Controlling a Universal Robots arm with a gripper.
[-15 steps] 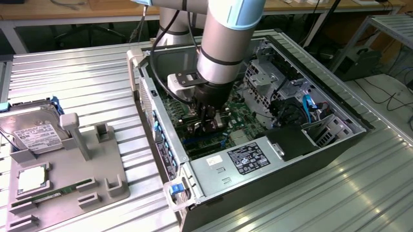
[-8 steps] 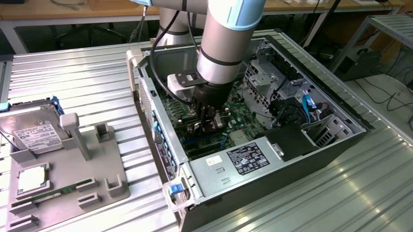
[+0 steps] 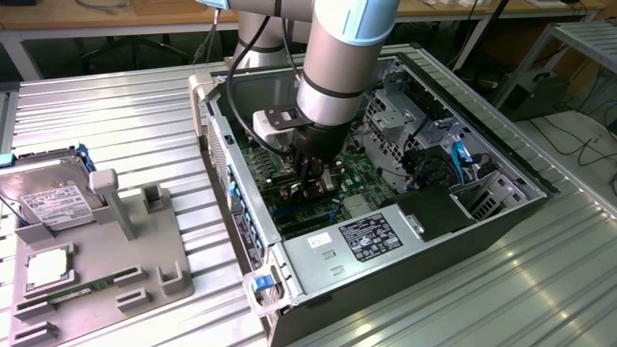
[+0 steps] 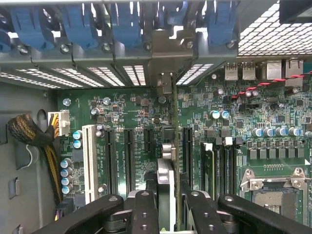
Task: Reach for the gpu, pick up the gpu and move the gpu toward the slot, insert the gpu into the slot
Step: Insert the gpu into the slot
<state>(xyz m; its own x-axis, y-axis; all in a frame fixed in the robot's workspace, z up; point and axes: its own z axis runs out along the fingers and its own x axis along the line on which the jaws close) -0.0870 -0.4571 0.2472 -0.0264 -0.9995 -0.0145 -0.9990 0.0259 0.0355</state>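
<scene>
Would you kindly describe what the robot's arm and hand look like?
The arm is a thick silver-grey tube with a light blue cap at its joint and a black band lower down. Black cables run alongside. The hand is black, with jointed black fingers studded with round screws.

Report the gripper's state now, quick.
Gripper: shut on the gpu, held edge-on over the motherboard.

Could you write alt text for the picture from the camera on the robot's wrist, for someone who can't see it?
A robot gripper holds a thin graphics card edge-on, upright over a green computer motherboard inside an open case. Black connector strips run alongside the card, and a row of blue plastic clips lines the metal case wall beyond.
</scene>
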